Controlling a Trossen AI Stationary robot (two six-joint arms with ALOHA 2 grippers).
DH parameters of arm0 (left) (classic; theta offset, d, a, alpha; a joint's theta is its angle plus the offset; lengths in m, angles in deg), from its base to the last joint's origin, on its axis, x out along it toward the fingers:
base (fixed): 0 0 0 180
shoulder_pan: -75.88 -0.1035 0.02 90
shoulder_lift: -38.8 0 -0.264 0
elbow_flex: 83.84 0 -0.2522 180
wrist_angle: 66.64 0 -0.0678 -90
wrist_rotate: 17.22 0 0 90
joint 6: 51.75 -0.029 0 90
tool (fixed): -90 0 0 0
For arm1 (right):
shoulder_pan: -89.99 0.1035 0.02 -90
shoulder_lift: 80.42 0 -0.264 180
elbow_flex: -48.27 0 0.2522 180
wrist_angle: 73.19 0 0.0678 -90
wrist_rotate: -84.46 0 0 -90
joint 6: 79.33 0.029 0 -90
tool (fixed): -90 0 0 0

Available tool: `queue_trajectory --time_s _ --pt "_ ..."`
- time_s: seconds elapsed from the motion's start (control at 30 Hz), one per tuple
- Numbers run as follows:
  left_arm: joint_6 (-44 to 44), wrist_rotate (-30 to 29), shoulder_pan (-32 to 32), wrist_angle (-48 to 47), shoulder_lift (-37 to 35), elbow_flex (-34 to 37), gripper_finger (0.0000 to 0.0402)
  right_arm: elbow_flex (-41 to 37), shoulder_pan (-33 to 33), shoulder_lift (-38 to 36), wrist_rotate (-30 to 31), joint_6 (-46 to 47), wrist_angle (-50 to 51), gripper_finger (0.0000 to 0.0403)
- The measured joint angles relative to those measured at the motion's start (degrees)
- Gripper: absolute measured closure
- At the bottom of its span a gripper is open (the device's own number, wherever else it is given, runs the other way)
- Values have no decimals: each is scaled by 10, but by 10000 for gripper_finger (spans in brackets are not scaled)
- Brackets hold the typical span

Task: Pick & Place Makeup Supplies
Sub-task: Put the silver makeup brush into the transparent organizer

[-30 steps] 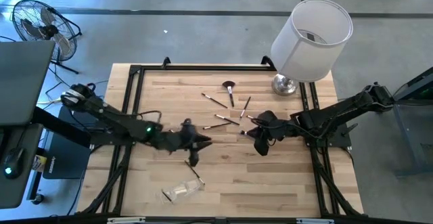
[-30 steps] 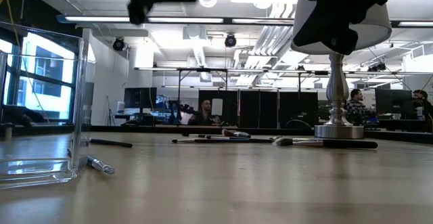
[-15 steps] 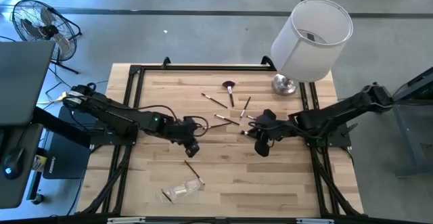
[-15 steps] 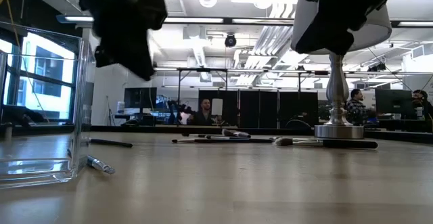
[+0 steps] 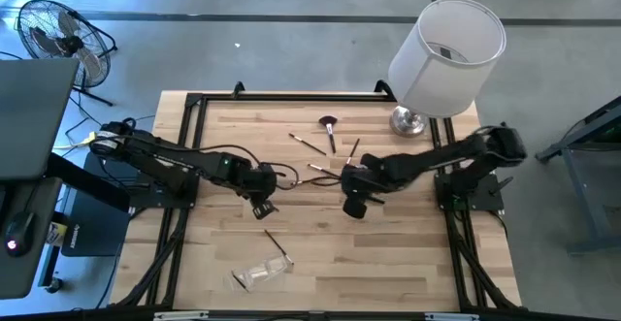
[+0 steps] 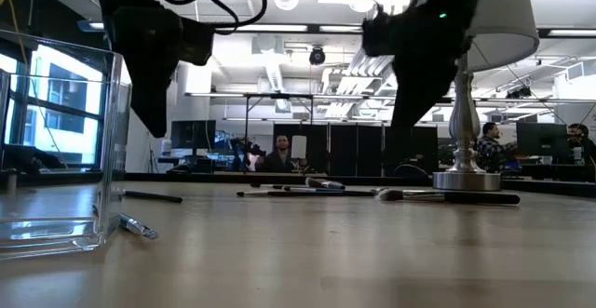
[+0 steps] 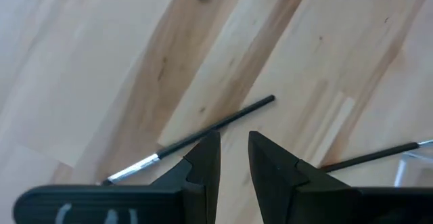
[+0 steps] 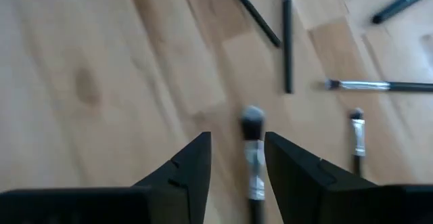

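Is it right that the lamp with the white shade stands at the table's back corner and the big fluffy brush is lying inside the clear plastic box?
Not quite. The lamp does stand at the back corner, but the fluffy brush lies on the bare table near it. The clear plastic box sits far off by the front edge. The high view shows this.

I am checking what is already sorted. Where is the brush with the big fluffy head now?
In the high view, the fluffy-headed brush lies on the table's far side, right of centre, just left of the lamp base and beyond the scattered thin brushes.
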Motion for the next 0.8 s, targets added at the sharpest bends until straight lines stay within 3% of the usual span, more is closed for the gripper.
queue_trajectory --time_s 0.23,0.8 --pt "-47 -1 -18 1 0 0 326 78 -35 96 -18 -63 149 269" --pt "-84 -2 -17 -1 0 0 326 73 -60 129 -74 -125 101 269"
